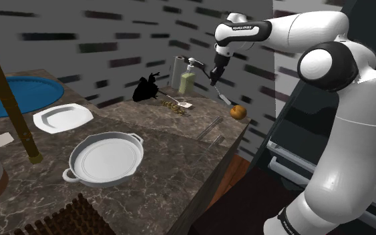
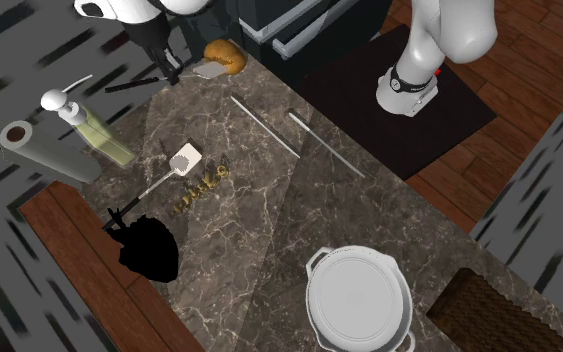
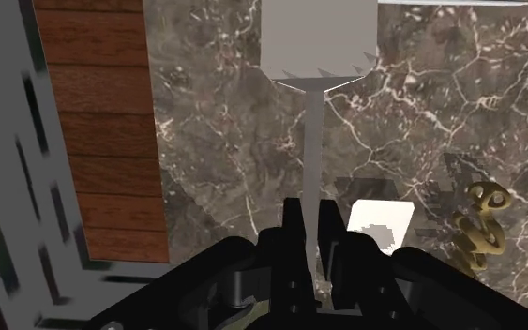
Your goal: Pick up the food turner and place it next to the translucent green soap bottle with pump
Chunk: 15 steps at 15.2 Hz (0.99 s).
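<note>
Claw (image 3: pixel 309 211) clamped on the thin handle of the grey food turner (image 3: pixel 313 122), blade pointing away from the fingers. Turner is held in the air over the dark marble table (image 1: pixel 159 153), to the shoulder view's right of the green pump soap bottle (image 1: pixel 188 81). A white spatula (image 2: pixel 184 158) lies flat on the table.

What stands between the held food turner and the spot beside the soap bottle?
Nothing visible in the air. The gripper clasps the food turner near the soap bottle; a white spatula lies on the counter beside the bottle.
</note>
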Motion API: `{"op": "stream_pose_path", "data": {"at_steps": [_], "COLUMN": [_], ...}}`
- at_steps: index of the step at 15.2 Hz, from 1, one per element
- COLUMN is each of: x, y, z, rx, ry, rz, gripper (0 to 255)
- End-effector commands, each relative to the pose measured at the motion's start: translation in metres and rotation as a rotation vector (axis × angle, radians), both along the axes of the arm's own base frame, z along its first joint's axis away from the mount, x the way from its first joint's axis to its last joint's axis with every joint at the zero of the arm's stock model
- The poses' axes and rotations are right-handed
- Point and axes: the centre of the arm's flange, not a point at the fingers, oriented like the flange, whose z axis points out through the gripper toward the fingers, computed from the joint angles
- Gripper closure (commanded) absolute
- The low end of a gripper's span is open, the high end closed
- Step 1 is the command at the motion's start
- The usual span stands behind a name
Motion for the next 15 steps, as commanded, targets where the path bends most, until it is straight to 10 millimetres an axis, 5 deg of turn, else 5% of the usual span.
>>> {"op": "stream_pose_path", "data": {"at_steps": [1,15], "x": [0.0,0.0], "y": [0.0,0.0], "z": [-0.01,-0.083], "rx": [0.0,0.0], "ry": [0.0,0.0], "rz": [0.0,0.0], "gripper": [255,255]}}
